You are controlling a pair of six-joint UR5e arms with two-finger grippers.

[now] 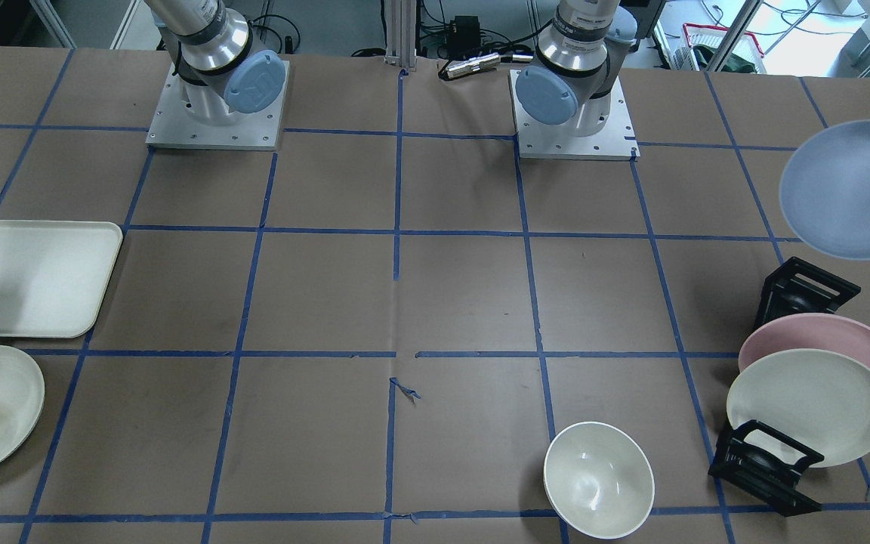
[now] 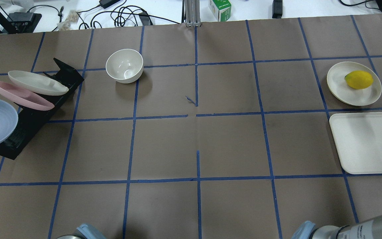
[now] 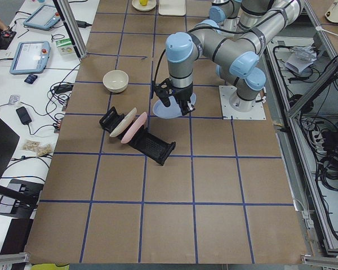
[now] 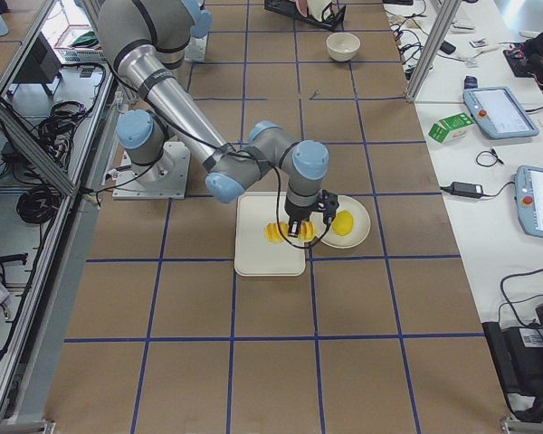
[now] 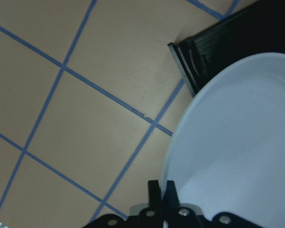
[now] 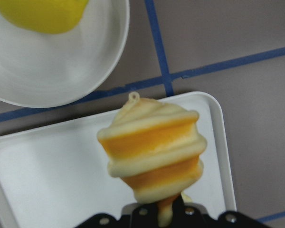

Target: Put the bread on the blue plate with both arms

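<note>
The wrist views show the grips: the right end effector squeezes the bread over the tray. The left end effector pinches the blue plate.

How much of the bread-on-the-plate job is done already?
Done: the left gripper grips the round pale blue plate by its rim, out of the black rack; the right gripper holds the ridged yellow-orange bread loaf above the cream-white tray. In hand: both hang in the air, far apart. Left: setting the bread on the plate.
</note>
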